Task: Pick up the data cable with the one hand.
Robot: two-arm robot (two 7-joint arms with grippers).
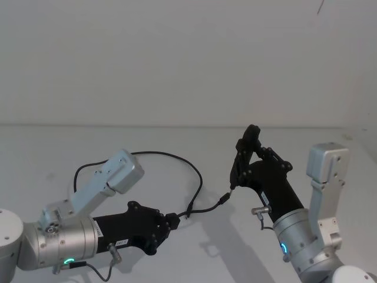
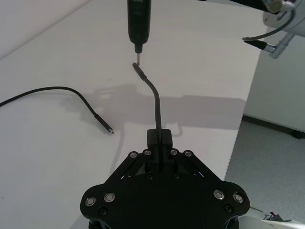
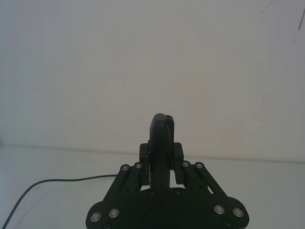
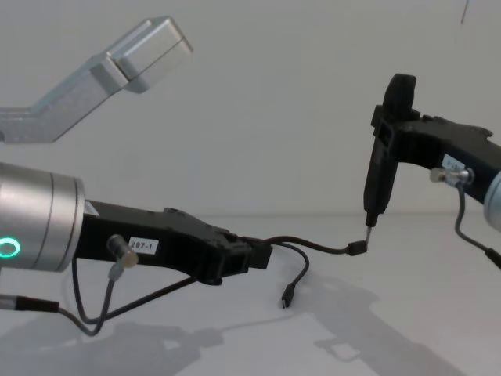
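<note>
While one end of the data cable (image 4: 313, 246) is held up off the bench (image 1: 177, 259), its plug almost meeting the right pincer's (image 4: 371, 222) thin-tipped tool, it is clamped in the closed left pincer (image 4: 262, 254). The rest is draped over the bench, the other plug (image 4: 288, 298) just below. The right pincer's fingers are closed on a black tool.

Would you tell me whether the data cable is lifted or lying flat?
Partly lifted: the left tool holds the data cable near one end; its other plug lies on the bench.
</note>
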